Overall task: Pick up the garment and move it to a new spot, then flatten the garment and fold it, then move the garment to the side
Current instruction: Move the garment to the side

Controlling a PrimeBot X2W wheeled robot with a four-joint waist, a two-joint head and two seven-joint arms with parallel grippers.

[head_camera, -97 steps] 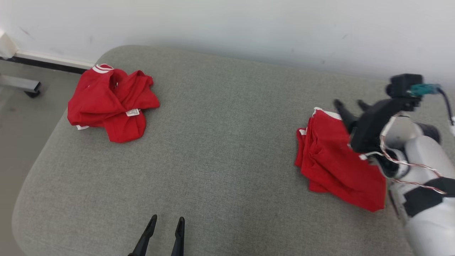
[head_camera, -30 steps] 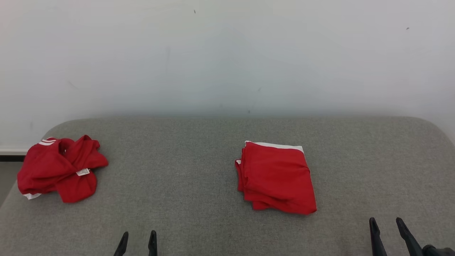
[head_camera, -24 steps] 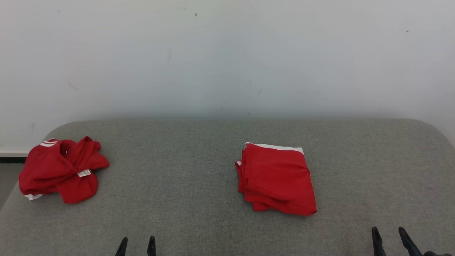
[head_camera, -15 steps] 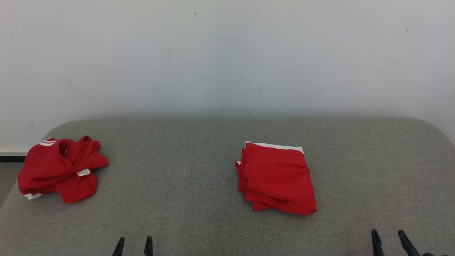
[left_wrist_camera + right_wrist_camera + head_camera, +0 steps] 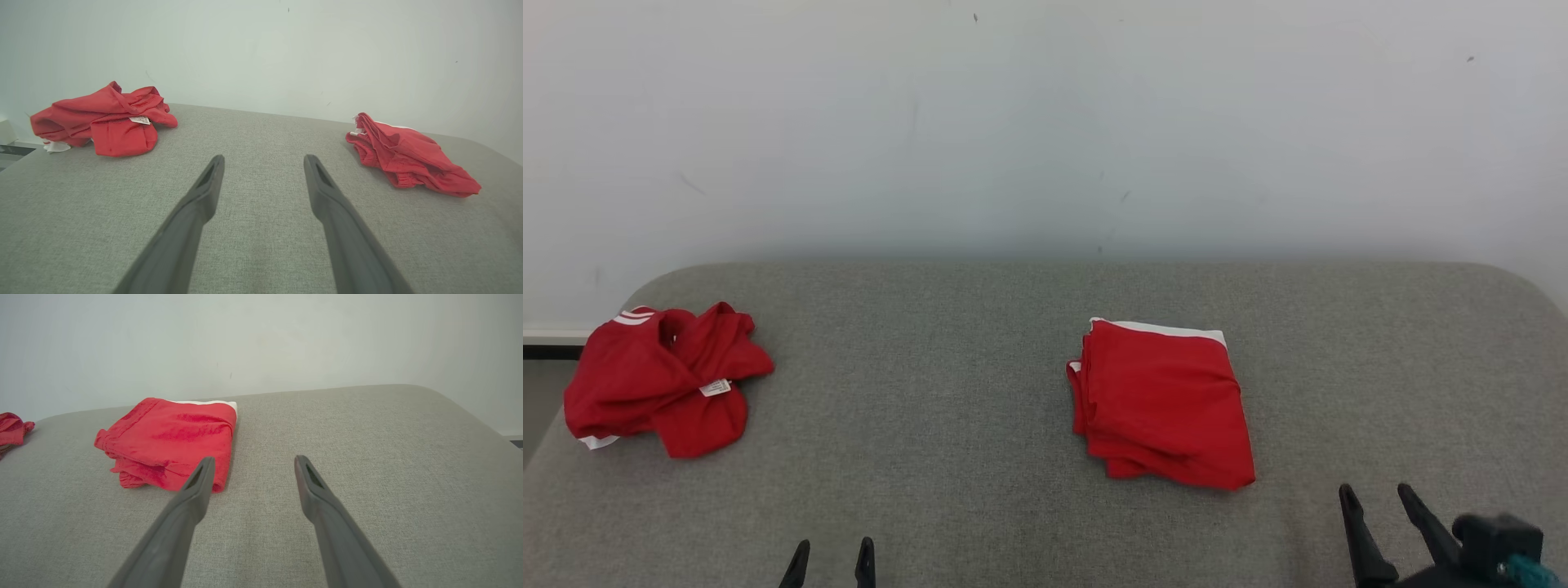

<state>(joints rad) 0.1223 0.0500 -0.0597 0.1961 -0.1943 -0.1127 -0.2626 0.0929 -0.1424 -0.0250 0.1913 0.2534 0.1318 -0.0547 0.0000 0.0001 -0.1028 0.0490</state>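
My left gripper (image 5: 835, 545) was cut off by the lower edge of the head view, with just its two dark fingertips showing, spread wide and empty over the grey fabric-covered surface (image 5: 947, 392). My right wrist view clipped the crumpled red garment with a white label (image 5: 662, 384) at its left edge. The folded red garment with a white hem (image 5: 1164, 404) lay flat just right of the surface's middle, well apart from the crumpled one at the far left end. Since half a second before, my right gripper (image 5: 1375, 492), also wide and holding nothing, had risen further into the head view, near the fold's front corner but apart from it.
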